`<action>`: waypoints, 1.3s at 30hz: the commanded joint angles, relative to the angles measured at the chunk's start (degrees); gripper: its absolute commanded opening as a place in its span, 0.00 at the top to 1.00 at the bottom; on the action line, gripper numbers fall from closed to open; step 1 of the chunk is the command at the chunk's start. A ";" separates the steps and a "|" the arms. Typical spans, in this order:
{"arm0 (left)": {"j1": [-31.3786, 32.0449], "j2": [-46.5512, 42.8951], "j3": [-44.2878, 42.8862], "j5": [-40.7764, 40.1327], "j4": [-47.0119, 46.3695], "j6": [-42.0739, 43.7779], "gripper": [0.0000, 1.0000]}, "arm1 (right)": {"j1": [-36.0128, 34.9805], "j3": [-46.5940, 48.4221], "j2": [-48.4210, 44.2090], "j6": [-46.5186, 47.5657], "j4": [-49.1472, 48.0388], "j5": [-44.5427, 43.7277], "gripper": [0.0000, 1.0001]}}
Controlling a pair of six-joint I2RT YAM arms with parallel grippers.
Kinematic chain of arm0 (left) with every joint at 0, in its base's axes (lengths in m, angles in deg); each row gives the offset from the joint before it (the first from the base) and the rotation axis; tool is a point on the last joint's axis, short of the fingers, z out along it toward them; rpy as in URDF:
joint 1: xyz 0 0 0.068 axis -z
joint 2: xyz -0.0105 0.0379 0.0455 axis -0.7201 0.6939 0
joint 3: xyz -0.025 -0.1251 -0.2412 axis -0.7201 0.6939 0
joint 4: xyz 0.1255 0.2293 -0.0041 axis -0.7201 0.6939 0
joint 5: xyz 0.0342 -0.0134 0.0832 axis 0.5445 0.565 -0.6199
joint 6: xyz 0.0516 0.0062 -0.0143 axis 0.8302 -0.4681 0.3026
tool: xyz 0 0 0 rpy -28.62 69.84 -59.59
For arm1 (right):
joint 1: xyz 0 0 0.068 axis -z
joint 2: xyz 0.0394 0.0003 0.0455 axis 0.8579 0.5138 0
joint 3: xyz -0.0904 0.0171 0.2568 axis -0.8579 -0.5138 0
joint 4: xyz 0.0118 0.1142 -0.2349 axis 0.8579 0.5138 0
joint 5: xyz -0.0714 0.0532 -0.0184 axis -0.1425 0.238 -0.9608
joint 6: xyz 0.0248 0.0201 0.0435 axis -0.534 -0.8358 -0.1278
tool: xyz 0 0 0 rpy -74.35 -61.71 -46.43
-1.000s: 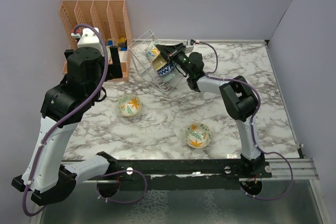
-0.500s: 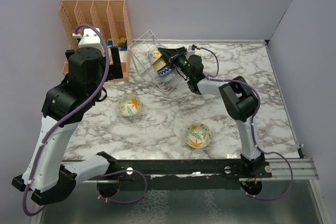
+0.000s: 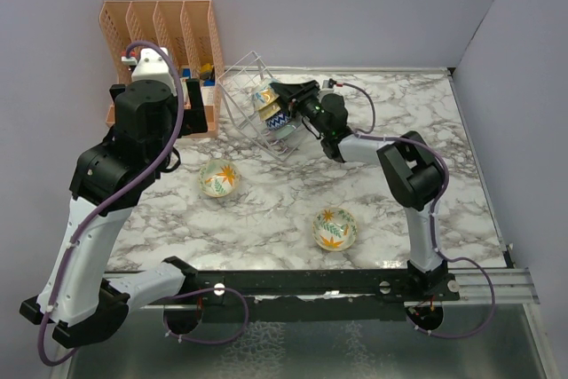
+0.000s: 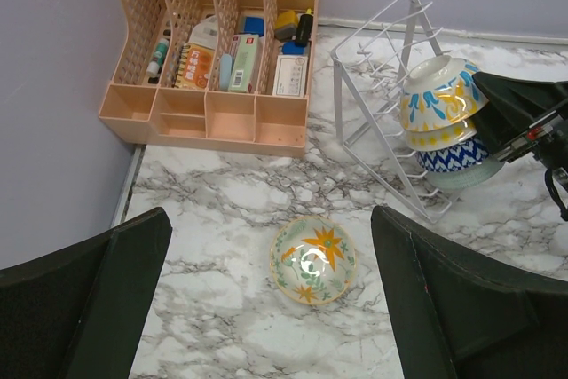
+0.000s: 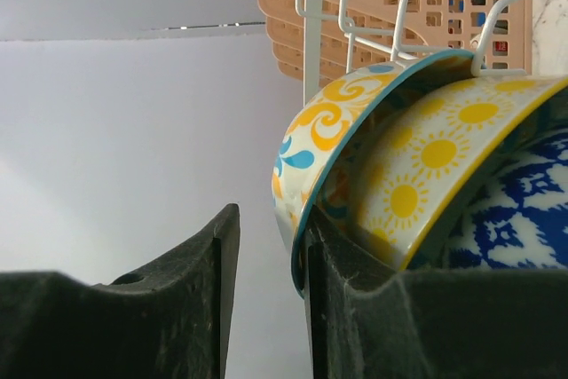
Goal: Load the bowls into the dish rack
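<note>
the white wire dish rack [image 4: 377, 95] stands tilted at the back of the marble table [image 3: 266, 210], beside the orange lattice organizer [image 4: 204, 117]. nested on edge in its slots are a glossy swirl bowl [image 4: 435, 86] in orange and blue, a yellow-sun bowl [image 5: 426, 175] and a blue-patterned bowl [image 4: 448, 155]; a pale one beneath is mostly hidden. a cream flower bowl [image 3: 218, 177] and a cream leaf bowl [image 3: 335, 228] sit upright on the marble, well apart. the right gripper [image 5: 271, 219] has its jaws slightly parted, the swirl bowl's teal rim in the gap. the left gripper [image 4: 271, 215] gapes wide, holding nothing
</note>
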 commanded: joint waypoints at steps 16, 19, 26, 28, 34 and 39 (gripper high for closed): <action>0.17 -1.90 -0.47 -1.20 -0.44 -1.05 0.01 | 0.46 5.19 -5.64 2.86 16.12 1.28 0.58; 0.15 -2.03 -0.32 -1.26 -0.38 -1.18 0.01 | 0.46 5.91 -6.13 3.80 18.85 1.08 0.56; 0.13 -2.08 -0.14 -1.21 -0.72 -1.32 0.01 | 0.70 4.59 -8.79 5.11 23.51 -0.37 0.56; 0.13 -1.97 -0.03 -1.14 -0.96 -1.32 0.01 | 0.76 4.07 -9.17 5.08 24.11 -0.02 0.56; 0.17 -1.62 0.04 -0.50 -1.33 -1.33 0.01 | 1.14 4.95 -9.78 5.85 30.15 0.59 0.56; 0.15 -1.60 -0.09 -0.33 -1.16 -1.54 0.01 | 1.31 5.77 -8.50 6.50 31.12 1.63 0.55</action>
